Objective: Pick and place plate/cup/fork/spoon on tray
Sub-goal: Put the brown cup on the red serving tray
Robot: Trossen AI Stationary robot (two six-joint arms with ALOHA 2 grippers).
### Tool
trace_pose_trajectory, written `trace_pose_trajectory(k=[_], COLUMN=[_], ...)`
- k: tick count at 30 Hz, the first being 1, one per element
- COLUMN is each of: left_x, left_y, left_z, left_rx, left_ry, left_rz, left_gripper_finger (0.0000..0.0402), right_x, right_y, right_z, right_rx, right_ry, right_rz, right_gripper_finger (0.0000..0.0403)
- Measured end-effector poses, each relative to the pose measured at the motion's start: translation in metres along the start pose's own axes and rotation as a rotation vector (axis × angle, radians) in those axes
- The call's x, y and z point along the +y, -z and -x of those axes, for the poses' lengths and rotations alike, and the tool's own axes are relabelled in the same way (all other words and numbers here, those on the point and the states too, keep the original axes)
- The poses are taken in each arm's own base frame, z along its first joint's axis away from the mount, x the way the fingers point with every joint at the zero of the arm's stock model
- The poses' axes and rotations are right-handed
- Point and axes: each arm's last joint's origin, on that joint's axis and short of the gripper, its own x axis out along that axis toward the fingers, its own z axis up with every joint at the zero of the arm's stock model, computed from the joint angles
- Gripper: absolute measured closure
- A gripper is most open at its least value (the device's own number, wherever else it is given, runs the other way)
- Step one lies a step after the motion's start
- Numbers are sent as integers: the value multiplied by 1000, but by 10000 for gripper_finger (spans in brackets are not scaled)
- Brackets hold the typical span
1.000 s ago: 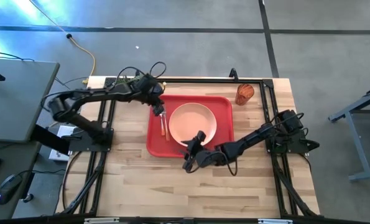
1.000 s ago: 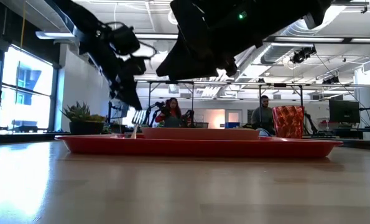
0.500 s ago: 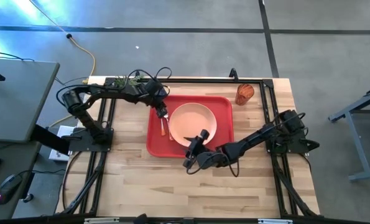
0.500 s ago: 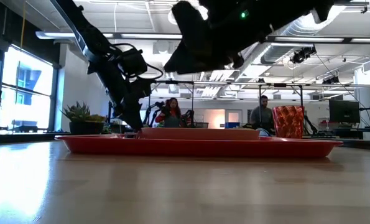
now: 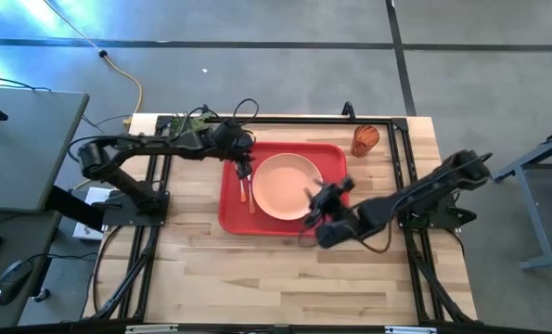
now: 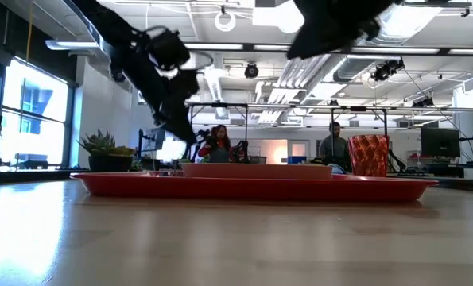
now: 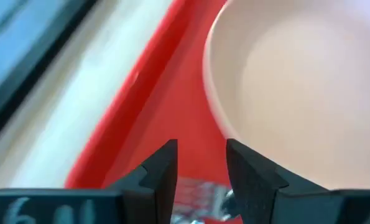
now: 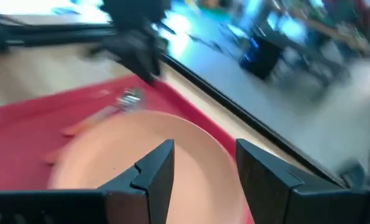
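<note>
The red tray [image 5: 234, 211] lies mid-table with the peach plate [image 5: 288, 186] on it. Left of the plate, orange-handled cutlery [image 5: 247, 191] lies flat on the tray floor. One silver head [image 8: 130, 96] shows, but I cannot tell fork from spoon. The ribbed orange cup [image 5: 365, 139] stands on the table beyond the tray's far right corner. My left gripper [image 7: 200, 163] hovers open just above the cutlery's silver end [image 7: 196, 187], clear of the tray [image 6: 187, 133]. My right gripper [image 5: 318, 199] hangs open over the plate's near right edge, holding nothing.
A small green potted plant [image 5: 190, 121] stands at the table's far left corner, behind my left arm. People and furniture show in the room beyond the far edge [image 6: 220, 143]. Bare wood [image 5: 285, 274] stretches between the tray and the near edge.
My left gripper came down to the tray floor left of the plate, opened, then rose a little; the cutlery it carried now lies on the tray. My right gripper swung up and toward the table's right edge, from the tray's near rim to over the plate's right side.
</note>
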Motion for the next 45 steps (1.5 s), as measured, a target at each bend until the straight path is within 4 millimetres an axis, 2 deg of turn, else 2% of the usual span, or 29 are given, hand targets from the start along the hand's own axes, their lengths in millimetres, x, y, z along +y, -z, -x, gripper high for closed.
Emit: trace_pose_trajectory(k=[3,6,10,14,20,25,31,36,40,45], left_x=[-14,-32,-53,-66,-87,-93,-95,-98,-100,-107], left_y=[-7,0,15,22,21,23,26,29,31,25], left_z=[15,23,32,41,54,63,67,62,54,28], left_rx=[-162,-386,-631,-765,-812,-791,-755,-722,-702,-780], left_ry=[20,70,137,178,278,268,227,237,238,231], left_rz=[-29,-30,-74,-116,-190,-153,-150,-136,-136,-118], left_gripper_finger=[273,273,273,273,273,273,273,273,273,273], right_x=[-31,-53,-65,-60,-23,-15,-21,-42,-55,-46], right_y=[0,1,5,10,11,23,41,48,49,54], right_z=[3,5,0,-16,-35,-28,-14,-2,3,-2], right_rx=[88,157,245,372,342,309,328,353,347,298], right_ry=[60,109,155,138,-44,18,150,301,412,409], right_rz=[-99,-171,-229,-267,-201,-158,-175,-179,-229,-275], right_gripper_finger=[240,240,240,240,240,240,240,240,240,240])
